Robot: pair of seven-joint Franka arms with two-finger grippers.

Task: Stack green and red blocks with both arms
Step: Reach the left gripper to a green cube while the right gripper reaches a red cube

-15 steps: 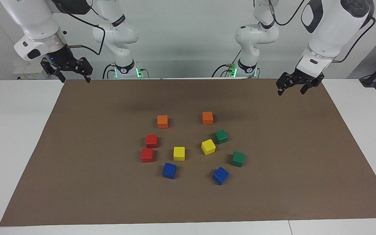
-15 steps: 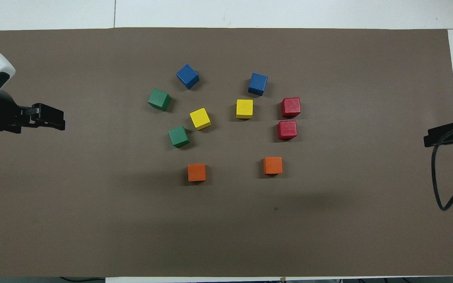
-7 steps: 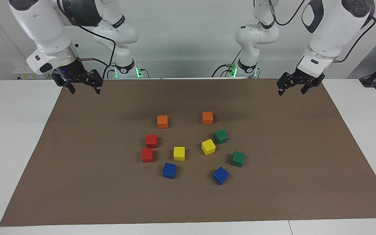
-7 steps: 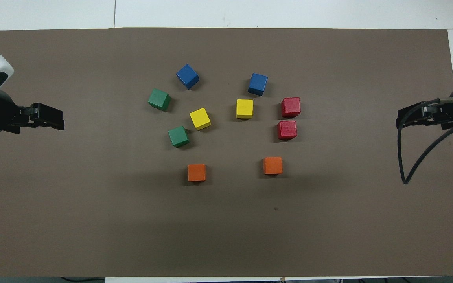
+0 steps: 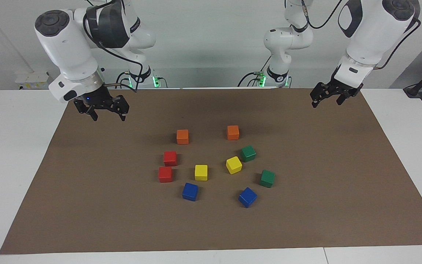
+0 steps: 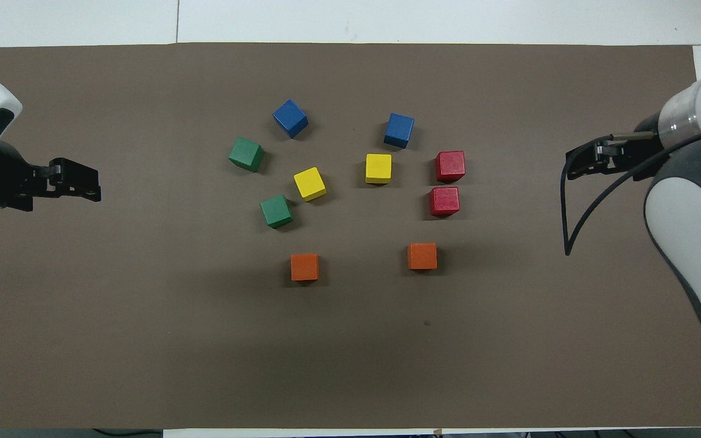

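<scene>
Red and green shiny cubes (image 5: 170, 158) (image 5: 248, 153) sat unstacked on the brown mat (image 5: 86, 190); the left hand (image 5: 327, 99) and right hand (image 5: 108, 114) hung open, holding nothing.

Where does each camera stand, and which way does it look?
Facing view: high across the table, looking toward the robots; both arms show in part, left tool and right tool open above the brown mat.
Overhead view: above the robots' end, looking steeply down; only wrists and tools show.
Shared: the mat and all ten cubes, red blocks included.
</scene>
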